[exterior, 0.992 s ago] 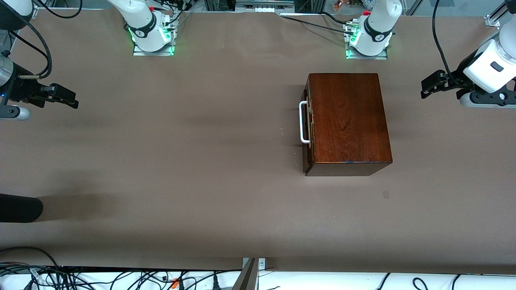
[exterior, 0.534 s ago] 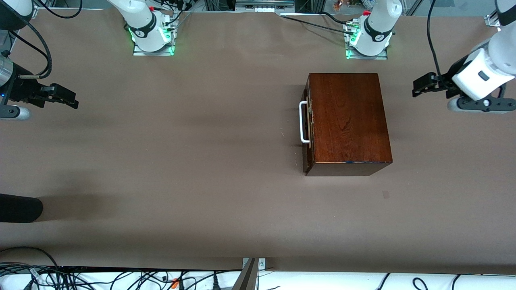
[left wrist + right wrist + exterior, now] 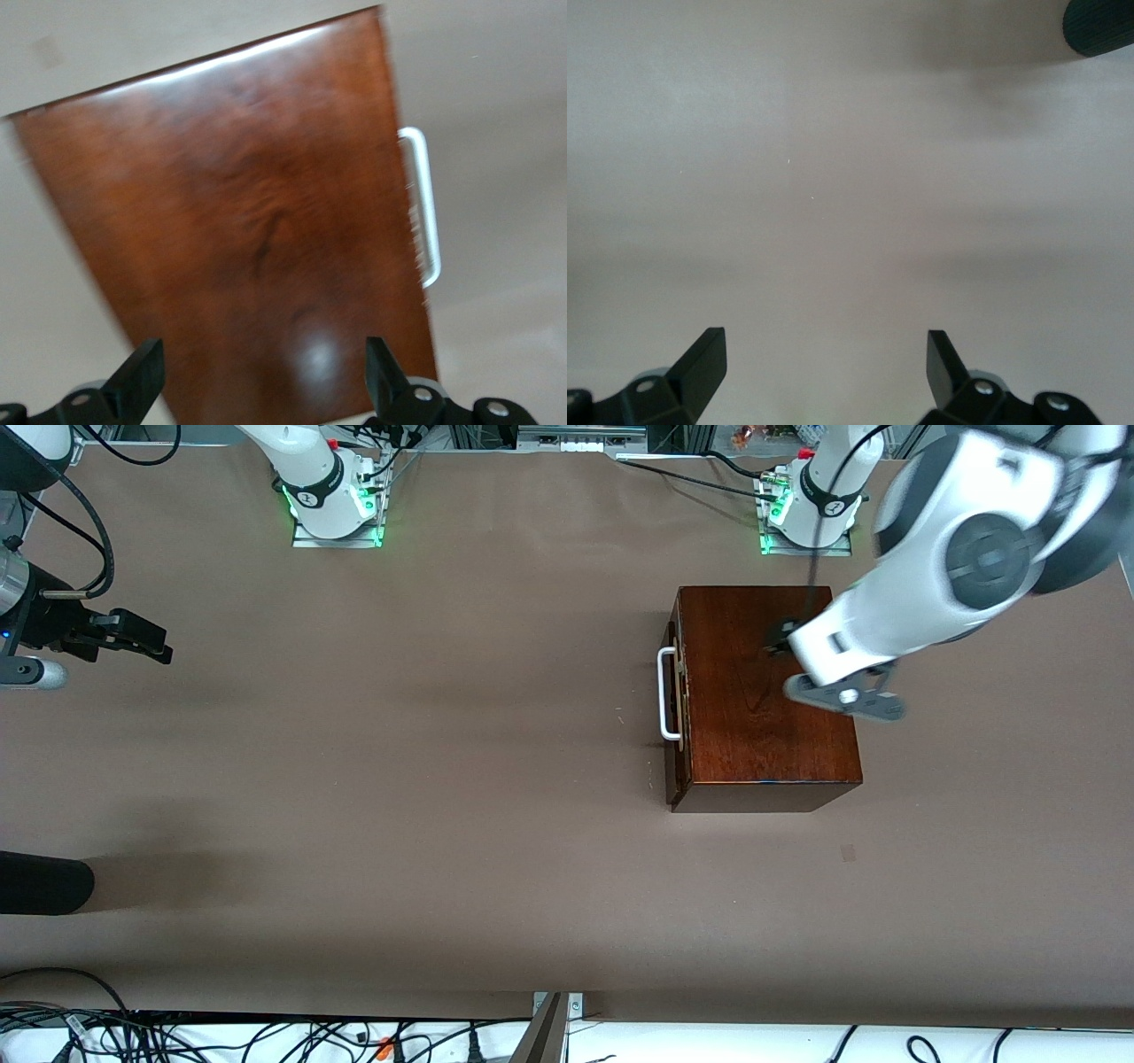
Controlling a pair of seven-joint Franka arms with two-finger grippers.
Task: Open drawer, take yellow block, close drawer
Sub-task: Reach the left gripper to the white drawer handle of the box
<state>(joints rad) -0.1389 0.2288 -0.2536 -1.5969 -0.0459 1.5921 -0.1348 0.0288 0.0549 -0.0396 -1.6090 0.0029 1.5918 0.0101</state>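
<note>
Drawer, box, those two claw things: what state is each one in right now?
Drawer: shut, its white handle untouched.
Wooden box: upright on the table, nothing resting on it.
Left tool: open, empty, over the box top.
Right tool: open, empty, waiting over bare table at the right arm's end.
Yellow block: not visible.

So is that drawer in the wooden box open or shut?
Shut. The drawer front sits flush with the box, its white handle untouched; no tray shows.
</note>
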